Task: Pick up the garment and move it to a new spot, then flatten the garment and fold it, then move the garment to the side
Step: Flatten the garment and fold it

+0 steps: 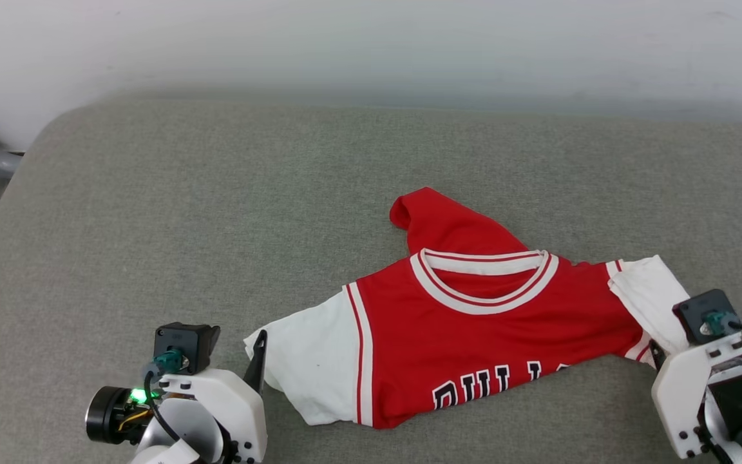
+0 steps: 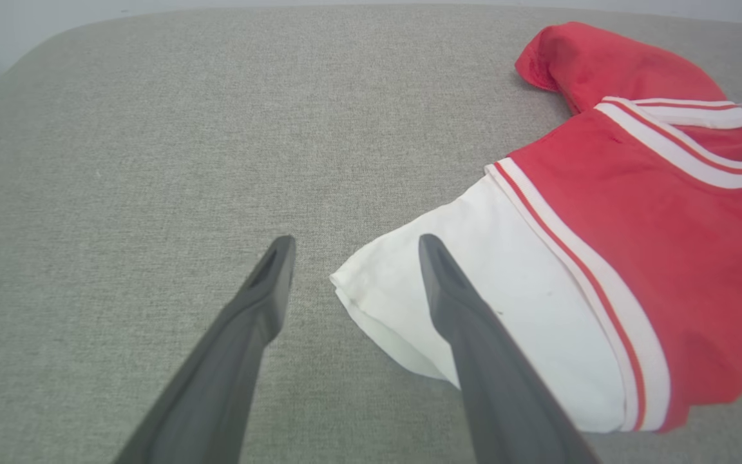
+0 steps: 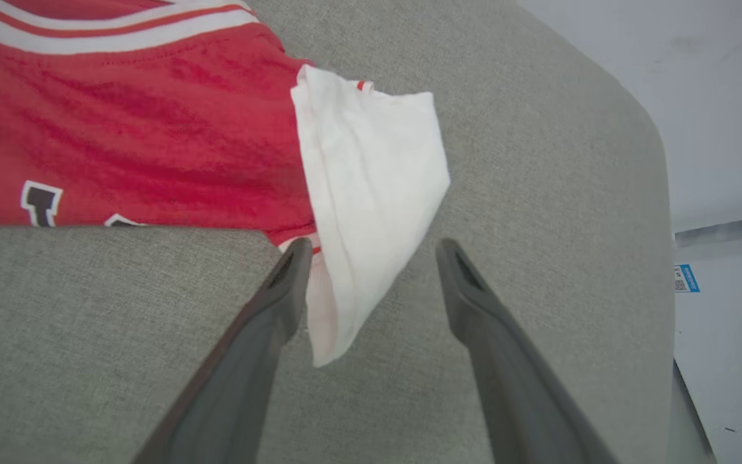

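The garment (image 1: 474, 335) lies front up on a grey, coarse-woven fabric worktop (image 1: 216, 212) with rounded corners, toward its near right part. It is smooth red jersey cloth with a ribbed white-and-red striped collar (image 1: 484, 283). A bunched red flap (image 1: 435, 222) sticks out beyond the collar. The black, white-outlined lettering (image 1: 493, 383) is cut off along the slanted near edge of the cloth. One white sleeve (image 1: 313, 367) spreads flat toward the left; the other white sleeve (image 3: 371, 193) is creased and folded to a point.

The left gripper (image 2: 355, 241) has its tapered dark fingers spread wide and holds nothing, with one finger over the left sleeve's hem. The right gripper (image 3: 374, 245) also stands wide open; the folded sleeve's tip lies loose between its fingers, ungripped.
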Controlling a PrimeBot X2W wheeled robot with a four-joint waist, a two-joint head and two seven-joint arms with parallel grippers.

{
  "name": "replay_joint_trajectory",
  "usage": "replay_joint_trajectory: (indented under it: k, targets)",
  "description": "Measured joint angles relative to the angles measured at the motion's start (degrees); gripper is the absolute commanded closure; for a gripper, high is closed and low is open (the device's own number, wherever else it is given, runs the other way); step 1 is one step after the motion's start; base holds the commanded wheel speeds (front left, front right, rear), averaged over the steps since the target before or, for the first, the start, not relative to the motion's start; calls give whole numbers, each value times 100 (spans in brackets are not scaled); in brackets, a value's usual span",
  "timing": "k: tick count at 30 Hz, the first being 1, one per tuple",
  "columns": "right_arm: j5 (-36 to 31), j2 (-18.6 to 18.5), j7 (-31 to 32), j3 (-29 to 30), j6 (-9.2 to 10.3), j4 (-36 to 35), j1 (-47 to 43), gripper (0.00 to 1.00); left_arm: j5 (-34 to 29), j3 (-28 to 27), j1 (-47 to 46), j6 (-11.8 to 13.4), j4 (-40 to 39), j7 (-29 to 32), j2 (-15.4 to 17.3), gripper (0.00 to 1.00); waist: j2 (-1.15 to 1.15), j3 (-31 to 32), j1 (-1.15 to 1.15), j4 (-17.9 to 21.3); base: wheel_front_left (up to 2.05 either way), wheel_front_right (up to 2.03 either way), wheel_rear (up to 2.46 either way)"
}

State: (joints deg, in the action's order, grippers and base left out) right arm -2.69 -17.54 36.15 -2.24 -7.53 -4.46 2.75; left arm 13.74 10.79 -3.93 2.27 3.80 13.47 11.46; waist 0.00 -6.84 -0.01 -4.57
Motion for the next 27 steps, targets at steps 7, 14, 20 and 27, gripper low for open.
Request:
replay_joint_trajectory:
  k: [7,14,20,27]
  targets:
    - [-247,-137,146,-105,0,104,125,0,25,62,-4,-3,1,-13,-48,0,0,-132,0,-142,0,0,0]
    - [-405,-120,-41,-73,0,302,235,5,60,99,-106,-5,23,-33,-41,0,0,-307,1,-216,0,0,0]
    - [-396,24,-244,146,0,397,360,100,90,105,-134,-5,127,-90,-8,0,0,-346,1,-211,0,0,0]
    - [390,662,-278,911,0,311,425,100,114,98,-132,13,221,-107,42,0,0,-191,1,-76,0,0,0]
